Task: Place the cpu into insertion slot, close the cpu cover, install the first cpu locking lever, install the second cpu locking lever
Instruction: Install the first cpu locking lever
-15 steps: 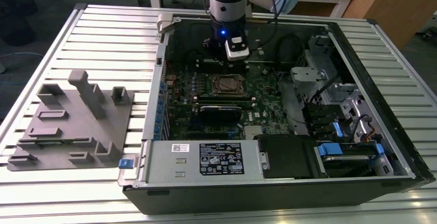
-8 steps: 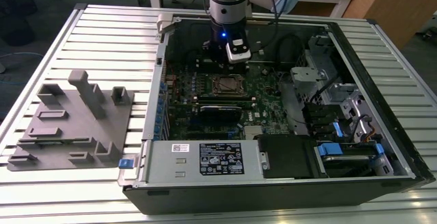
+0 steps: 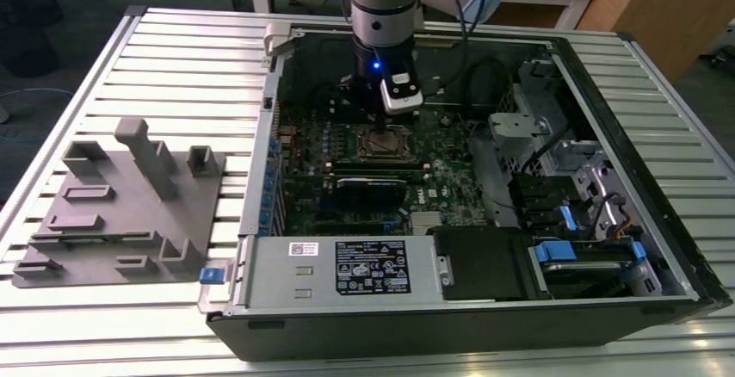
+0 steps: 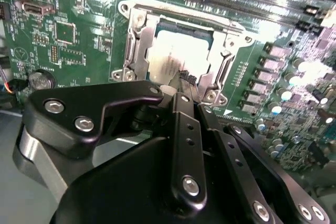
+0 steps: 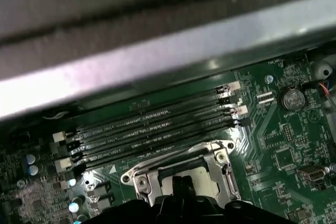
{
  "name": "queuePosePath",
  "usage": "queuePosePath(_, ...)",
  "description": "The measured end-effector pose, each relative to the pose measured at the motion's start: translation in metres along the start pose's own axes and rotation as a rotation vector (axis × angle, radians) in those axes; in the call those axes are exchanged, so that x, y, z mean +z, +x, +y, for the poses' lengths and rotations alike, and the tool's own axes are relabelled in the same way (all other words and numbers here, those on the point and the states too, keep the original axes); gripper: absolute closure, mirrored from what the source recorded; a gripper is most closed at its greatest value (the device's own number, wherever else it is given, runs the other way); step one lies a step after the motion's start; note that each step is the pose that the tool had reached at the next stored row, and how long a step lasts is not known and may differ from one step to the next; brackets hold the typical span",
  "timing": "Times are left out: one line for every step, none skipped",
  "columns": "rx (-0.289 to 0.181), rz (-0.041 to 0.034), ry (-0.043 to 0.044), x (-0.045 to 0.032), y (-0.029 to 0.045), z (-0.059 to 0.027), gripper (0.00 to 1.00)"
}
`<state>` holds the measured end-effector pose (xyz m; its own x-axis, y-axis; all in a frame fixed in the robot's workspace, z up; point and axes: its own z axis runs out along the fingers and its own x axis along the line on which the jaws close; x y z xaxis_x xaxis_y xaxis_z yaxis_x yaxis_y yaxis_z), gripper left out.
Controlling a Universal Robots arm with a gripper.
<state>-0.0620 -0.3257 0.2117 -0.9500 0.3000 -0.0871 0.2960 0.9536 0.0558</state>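
Observation:
The insertion slot [image 3: 385, 145] lies in the middle of the green motherboard inside the open computer case. In both wrist views the pale silvery cpu [image 4: 176, 53] [image 5: 202, 179] lies in it. The cpu cover [image 4: 137, 51] [image 5: 143, 183], a silvery metal frame, lies flat around the chip. My gripper [image 3: 380, 124] [image 4: 184, 78] hangs straight over the socket. Its black fingers [image 4: 181, 108] are shut together, with the tips right at the near edge of the chip and nothing visibly between them. Whether the tips touch the chip I cannot tell. The fingers hide the near side of the socket.
Long black memory slots [image 5: 152, 124] run beside the socket. The case wall [image 5: 157, 51] rises close behind them. Drive bays [image 3: 574, 222] and cables fill the case at the exterior view's right. A grey fixture plate [image 3: 120, 209] lies on the slatted table at the exterior view's left.

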Motion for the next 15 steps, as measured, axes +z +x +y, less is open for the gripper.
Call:
queuePosePath(-0.001,-0.0002,0.0006,0.0,-0.0001,-0.0005,0.89)
queuePosePath(-0.002,-0.0002,0.0006,0.0,-0.0002,-0.0007,0.89)
queuePosePath(-0.002,-0.0002,0.0006,0.0,-0.0002,-0.0008,0.89)
queuePosePath(-0.002,-0.0001,0.0009,-0.0008,-0.0003,-0.0008,0.89)
queuePosePath(-0.002,-0.0001,0.0007,-0.0021,-0.0004,-0.0007,0.89)
queuePosePath(-0.002,-0.0002,0.0007,-0.0039,-0.0006,-0.0006,0.89)
queuePosePath(-0.002,-0.0001,0.0008,-0.0054,-0.0007,-0.0006,0.89)
queuePosePath(-0.003,-0.0001,0.0006,-0.0057,-0.0008,-0.0005,0.89)
queuePosePath(-0.006,0.0,0.0002,-0.0056,-0.0008,-0.0005,0.89)
queuePosePath(-0.016,0.0006,-0.0006,-0.0056,-0.0008,-0.0005,0.89)
queuePosePath(-0.029,0.0014,-0.0016,-0.0057,-0.0008,-0.0005,0.89)
queuePosePath(-0.043,0.0022,-0.0028,-0.0057,-0.0008,-0.0005,0.89)
queuePosePath(-0.057,0.003,-0.0041,-0.0057,-0.0008,-0.0005,0.89)
queuePosePath(-0.071,0.0039,-0.005,-0.0056,-0.0008,-0.0005,0.89)
queuePosePath(-0.081,0.0042,-0.003,-0.0055,-0.0008,-0.0005,0.89)
